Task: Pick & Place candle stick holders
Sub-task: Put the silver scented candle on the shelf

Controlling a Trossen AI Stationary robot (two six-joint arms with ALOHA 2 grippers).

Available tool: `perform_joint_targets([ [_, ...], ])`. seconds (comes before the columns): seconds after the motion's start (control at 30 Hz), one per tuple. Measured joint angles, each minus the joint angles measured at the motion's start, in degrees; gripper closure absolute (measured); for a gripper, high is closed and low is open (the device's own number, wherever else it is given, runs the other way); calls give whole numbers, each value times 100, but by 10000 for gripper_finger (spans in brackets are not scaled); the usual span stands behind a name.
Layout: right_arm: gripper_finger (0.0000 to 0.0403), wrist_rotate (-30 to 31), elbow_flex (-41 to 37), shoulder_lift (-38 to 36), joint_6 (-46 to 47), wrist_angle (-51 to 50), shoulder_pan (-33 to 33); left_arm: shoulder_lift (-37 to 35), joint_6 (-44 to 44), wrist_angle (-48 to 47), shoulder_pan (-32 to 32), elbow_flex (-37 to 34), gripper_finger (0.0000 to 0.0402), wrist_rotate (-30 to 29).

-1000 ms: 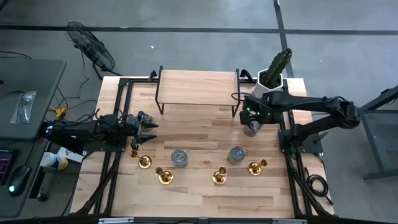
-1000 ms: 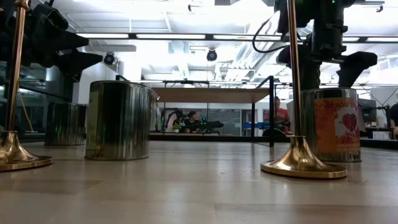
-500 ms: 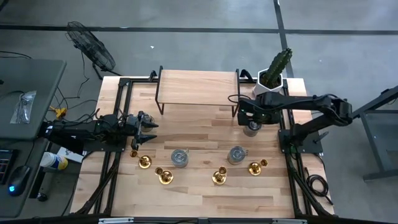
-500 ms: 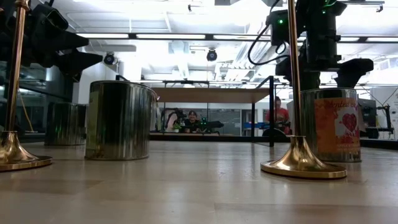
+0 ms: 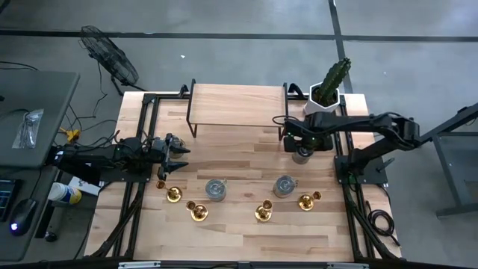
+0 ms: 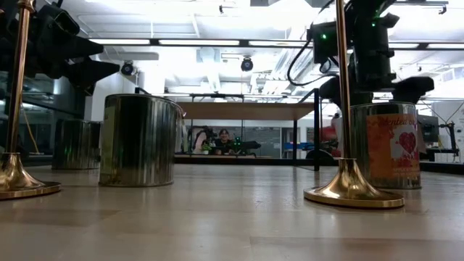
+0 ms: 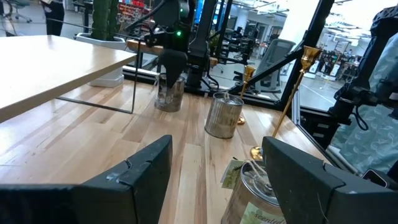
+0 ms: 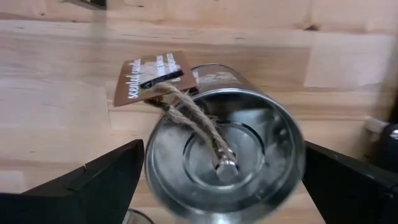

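Four gold candle stick holders stand upright on their round bases along the table's near side [image 5: 173, 194] [image 5: 198, 211] [image 5: 263, 213] [image 5: 308, 201]. No gripper touches them. My right gripper [image 5: 300, 146] is open at the far right, right over a silver tin can [image 8: 224, 155]. Its fingers [image 8: 93, 186] stand on either side of the can, and I see no contact. The can has twine and a brown tag [image 8: 152, 74] on its lid. My left gripper [image 5: 176, 153] is open and empty at the table's left side.
Two more tin cans [image 5: 216, 189] [image 5: 284, 185] stand just behind the row of holders. A wooden shelf on black legs [image 5: 237, 101] stands at the far middle. A potted cactus [image 5: 328, 90] stands at the far right corner. Bare wood lies mid-table.
My right gripper has gone slightly down, and now stands over the far right tin can. The cans and candle stick holders have stayed put.
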Motion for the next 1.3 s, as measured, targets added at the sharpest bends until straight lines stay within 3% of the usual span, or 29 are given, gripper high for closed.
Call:
perform_joint_targets([
  [0.43,3,-111,-531,0,-175,724,-170,0,-1,-1,0,1,158,2],
  [0.93,43,-254,-537,0,-441,711,-372,2,1,1,2,1,158,1],
  [1.3,46,-296,-537,0,-482,650,-413,0,-1,0,1,1,158,1],
])
